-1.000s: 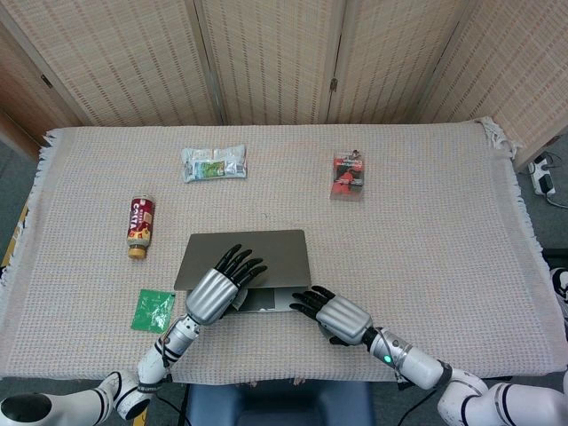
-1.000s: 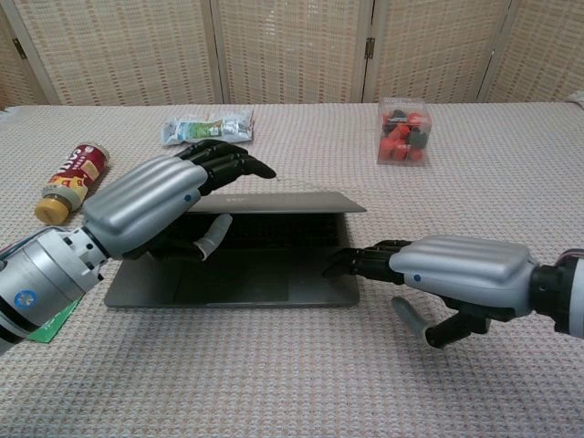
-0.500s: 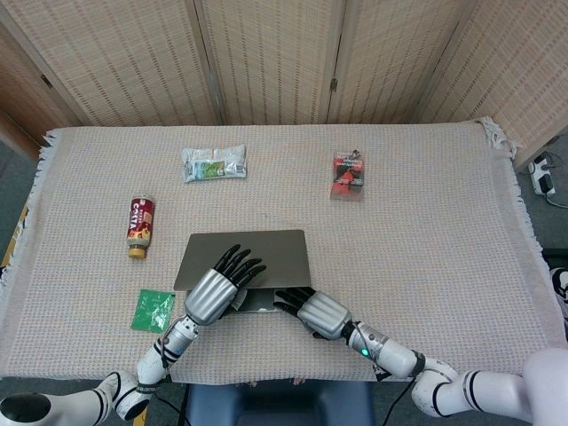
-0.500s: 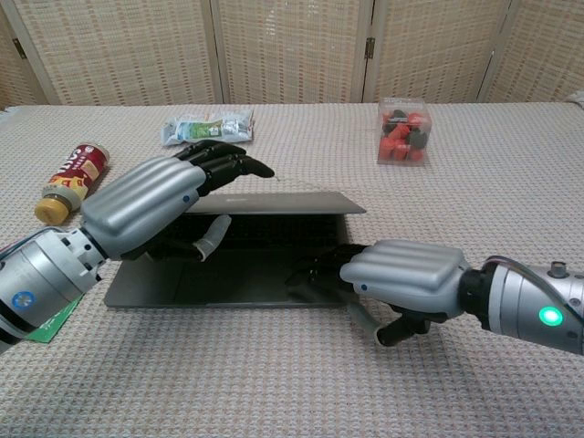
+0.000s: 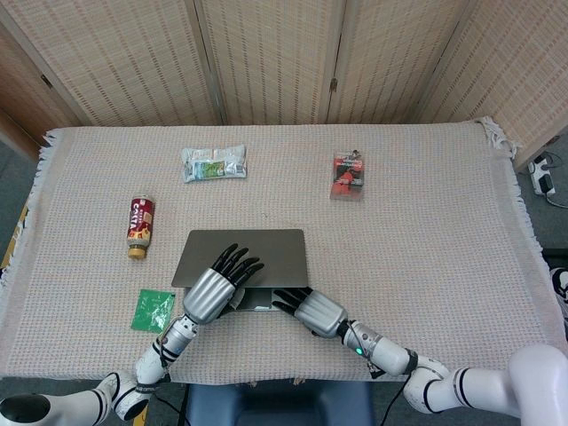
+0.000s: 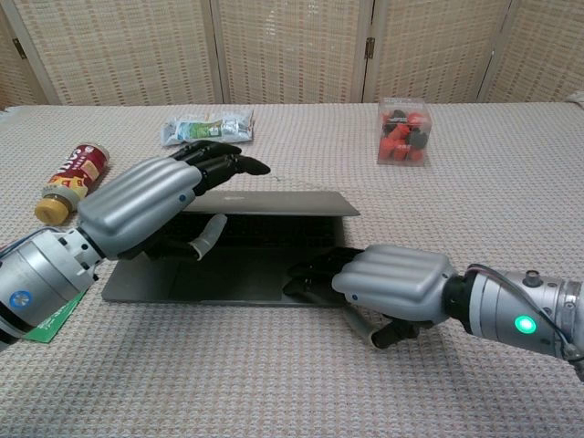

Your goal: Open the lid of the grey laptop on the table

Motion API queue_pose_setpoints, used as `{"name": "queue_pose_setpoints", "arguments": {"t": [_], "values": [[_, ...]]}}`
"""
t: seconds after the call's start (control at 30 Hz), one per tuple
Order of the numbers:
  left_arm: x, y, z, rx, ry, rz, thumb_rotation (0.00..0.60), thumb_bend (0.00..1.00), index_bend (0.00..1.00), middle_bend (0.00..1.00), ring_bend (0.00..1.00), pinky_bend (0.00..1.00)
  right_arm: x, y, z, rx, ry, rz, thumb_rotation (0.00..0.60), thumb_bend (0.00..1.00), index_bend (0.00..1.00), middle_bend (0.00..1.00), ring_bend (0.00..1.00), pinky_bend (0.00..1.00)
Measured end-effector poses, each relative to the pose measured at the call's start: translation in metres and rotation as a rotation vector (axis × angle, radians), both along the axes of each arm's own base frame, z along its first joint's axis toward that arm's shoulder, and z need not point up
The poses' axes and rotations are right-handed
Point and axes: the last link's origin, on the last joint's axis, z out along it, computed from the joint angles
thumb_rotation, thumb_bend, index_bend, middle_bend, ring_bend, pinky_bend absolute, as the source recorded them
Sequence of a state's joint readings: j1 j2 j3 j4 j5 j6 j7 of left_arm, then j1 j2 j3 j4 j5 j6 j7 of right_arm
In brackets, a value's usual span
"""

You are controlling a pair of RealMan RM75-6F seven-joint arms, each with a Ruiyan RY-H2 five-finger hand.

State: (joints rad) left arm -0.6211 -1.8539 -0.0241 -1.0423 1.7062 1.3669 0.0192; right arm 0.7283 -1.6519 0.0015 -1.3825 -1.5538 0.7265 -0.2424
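Note:
The grey laptop (image 5: pixel 262 250) lies near the table's front edge with its lid (image 6: pixel 292 203) raised a little off the base (image 6: pixel 228 279). My left hand (image 5: pixel 211 291) (image 6: pixel 146 203) lies over the lid's front edge, dark fingers stretched across the top and the thumb tucked under the lid. My right hand (image 5: pixel 315 312) (image 6: pixel 392 281) rests palm down at the base's front right corner, its fingertips on the base just inside the gap. The keyboard is mostly hidden by the lid and hands.
A brown bottle (image 5: pixel 140 226) (image 6: pixel 71 180) lies left of the laptop. A green packet (image 5: pixel 153 310) sits at the front left. A snack bag (image 5: pixel 214 163) (image 6: pixel 208 127) and a clear box of red items (image 5: pixel 348 175) (image 6: pixel 403 130) lie further back.
My right hand has slid left from beside the laptop onto the base's front right corner. The laptop has shifted slightly left, with the left hand staying on the lid.

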Motion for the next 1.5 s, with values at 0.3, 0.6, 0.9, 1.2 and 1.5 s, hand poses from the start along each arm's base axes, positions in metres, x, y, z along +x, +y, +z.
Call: {"name": "queue_pose_setpoints", "arguments": {"t": [0.3, 0.6, 0.9, 1.2, 1.5], "values": [[0.005, 0.006, 0.002, 0.013, 0.018, -0.009, 0.6, 0.61, 0.14, 0.19, 0.06, 0.0, 0.001, 0.0, -0.003, 0.0, 0.015, 0.001, 0.6, 0.88, 0.05, 0.0, 0.06, 0.0], [0.008, 0.02, 0.016, 0.056, 0.028, 0.012, 0.6, 0.47, 0.07, 0.15, 0.03, 0.0, 0.004, -0.004, -0.005, -0.007, 0.022, -0.006, 0.6, 0.88, 0.05, 0.0, 0.06, 0.0], [0.01, 0.044, 0.039, 0.104, -0.062, 0.131, 0.6, 0.45, 0.02, 0.09, 0.0, 0.0, 0.008, -0.008, -0.006, -0.021, 0.024, -0.013, 0.6, 0.88, 0.05, 0.0, 0.09, 0.0], [0.003, 0.078, 0.065, 0.163, -0.143, 0.279, 0.6, 0.41, 0.0, 0.04, 0.0, 0.0, 0.011, -0.009, -0.008, -0.024, 0.033, -0.015, 0.6, 0.88, 0.05, 0.0, 0.09, 0.0], [-0.016, 0.11, 0.09, 0.233, -0.185, 0.43, 0.6, 0.4, 0.0, 0.02, 0.0, 0.0, 0.014, -0.011, -0.008, -0.03, 0.038, -0.014, 0.6, 0.88, 0.05, 0.0, 0.09, 0.0]]}}
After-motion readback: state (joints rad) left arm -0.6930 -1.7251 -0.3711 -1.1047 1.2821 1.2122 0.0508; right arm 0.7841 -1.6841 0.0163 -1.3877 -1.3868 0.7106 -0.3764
